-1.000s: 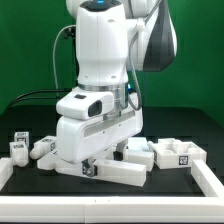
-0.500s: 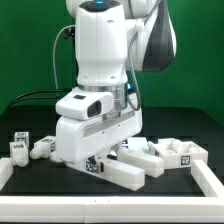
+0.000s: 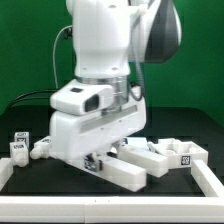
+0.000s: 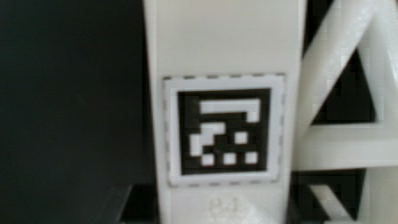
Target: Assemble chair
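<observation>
The chair lies in loose white parts on the black table. In the wrist view a white bar with a black-and-white tag runs between my fingers, and both dark fingertips press its sides. My gripper is shut on this bar. In the exterior view the gripper is low over the table under the big white hand, with the tagged bar just showing beneath it. A wide white slab lies right beside it, partly hidden by the hand.
More white chair parts lie at the exterior view's right, one with a tag. Small tagged pieces sit at the left. The table's raised white border runs along the front and sides. A second white part lies beside the bar.
The jaws have closed from wide open onto the tagged bar. The hand has risen slightly, and the bar's tag sits a little higher than before.
</observation>
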Robot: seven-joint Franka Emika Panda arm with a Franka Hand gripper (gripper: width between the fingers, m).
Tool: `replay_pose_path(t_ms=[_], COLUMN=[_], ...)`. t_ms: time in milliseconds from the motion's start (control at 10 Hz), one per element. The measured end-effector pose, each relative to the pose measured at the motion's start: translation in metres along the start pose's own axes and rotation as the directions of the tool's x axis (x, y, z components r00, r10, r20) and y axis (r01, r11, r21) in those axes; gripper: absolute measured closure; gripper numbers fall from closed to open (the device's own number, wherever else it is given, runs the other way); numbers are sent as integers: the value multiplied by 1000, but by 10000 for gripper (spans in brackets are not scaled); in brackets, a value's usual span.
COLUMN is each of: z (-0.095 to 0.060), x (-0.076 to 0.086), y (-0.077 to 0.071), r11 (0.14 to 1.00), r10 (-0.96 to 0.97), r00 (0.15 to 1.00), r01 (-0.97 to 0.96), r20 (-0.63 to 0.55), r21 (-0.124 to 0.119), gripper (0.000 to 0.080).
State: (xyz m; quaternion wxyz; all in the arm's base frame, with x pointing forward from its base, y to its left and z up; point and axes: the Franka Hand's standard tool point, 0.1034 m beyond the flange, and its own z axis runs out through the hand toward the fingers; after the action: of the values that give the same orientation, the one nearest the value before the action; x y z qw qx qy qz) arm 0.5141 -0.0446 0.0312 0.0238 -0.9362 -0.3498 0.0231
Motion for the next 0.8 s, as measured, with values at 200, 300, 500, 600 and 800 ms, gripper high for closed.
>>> replay_pose_path(t_ms=[200, 300, 500, 600, 800], z=[0, 1, 3, 0, -4], x=[-16, -16, -18, -20, -35], y=[3, 2, 3, 11, 27], r11=[1000, 1000, 1000, 996, 946], r10=[17, 22, 24, 92, 324], r00=[1000, 1000, 1000, 996, 946], r01=[-17, -22, -24, -92, -323], r20=[14, 15, 18, 8, -4], r21=[1, 2, 4, -1, 34], gripper=[517, 517, 515, 515, 515])
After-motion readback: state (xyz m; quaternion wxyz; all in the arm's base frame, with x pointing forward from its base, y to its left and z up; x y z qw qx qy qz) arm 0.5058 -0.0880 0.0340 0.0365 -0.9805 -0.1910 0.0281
